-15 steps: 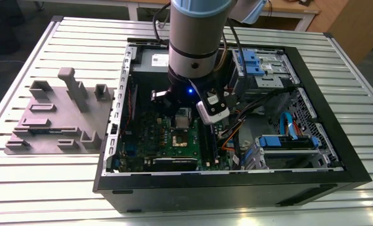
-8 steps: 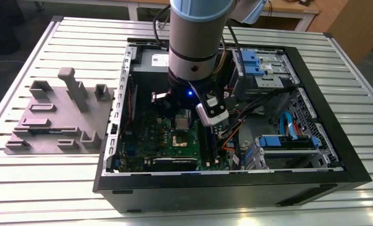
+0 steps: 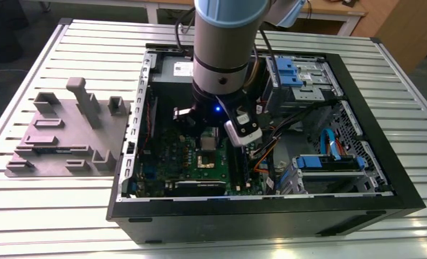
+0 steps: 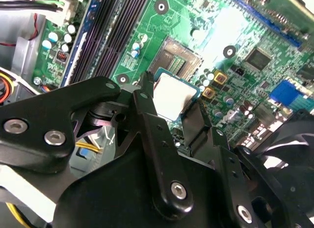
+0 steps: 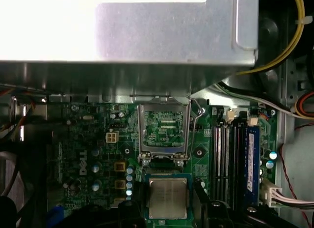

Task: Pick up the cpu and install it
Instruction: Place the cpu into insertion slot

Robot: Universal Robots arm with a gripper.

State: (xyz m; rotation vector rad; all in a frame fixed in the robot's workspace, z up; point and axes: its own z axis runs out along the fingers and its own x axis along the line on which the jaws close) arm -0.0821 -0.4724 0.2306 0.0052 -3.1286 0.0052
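Black, matte links of my end effector [image 4: 172, 106] fill the near ground in the second wrist view, two fingers [image 4: 147, 115] clamped on the cpu [image 4: 169, 95], one at each opposite edge. That one cpu is a thin square chip with a pale, brushed silvery top and a blue-green rim; in the first wrist view it [image 5: 168, 198] hangs over the green motherboard [image 5: 88, 139], just short of the open socket [image 5: 163, 127], whose metal frame and wire lever stand raised. Beside the socket I count four long dark memory slots [image 5: 233, 154]. Beyond lies one big smooth grey metal box [image 5: 147, 36]. In the exterior view the black open computer case [image 3: 271, 210] sits on the ribbed pale counter [image 3: 55, 216], with one grey plastic fixture [image 3: 66, 135] nearer the counter's edge on the exterior view's left.
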